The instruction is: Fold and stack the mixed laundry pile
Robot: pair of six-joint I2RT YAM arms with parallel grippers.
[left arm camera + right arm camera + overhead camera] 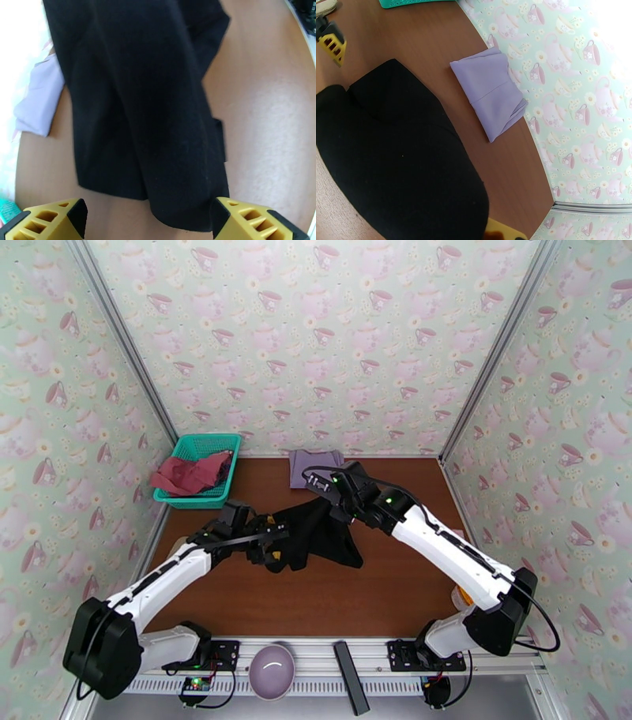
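1. Left gripper (147,211): open, yellow fingers (51,219) straddling the hem of the black soft garment (316,536), likely to pinch a fold.
2. Right gripper (333,499): at the garment's far edge; cloth hides its closure, so I cannot tell.
3. Folded lavender-purple cloth (304,465), just beyond: probable stack base. Dusty-red top (189,473): in the teal plastic mesh basket (189,498).

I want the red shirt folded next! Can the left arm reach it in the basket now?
Probably yes. The dusty-red top lies uncovered in the open teal basket on the left arm's side, and the left gripper is open, with nothing between them.
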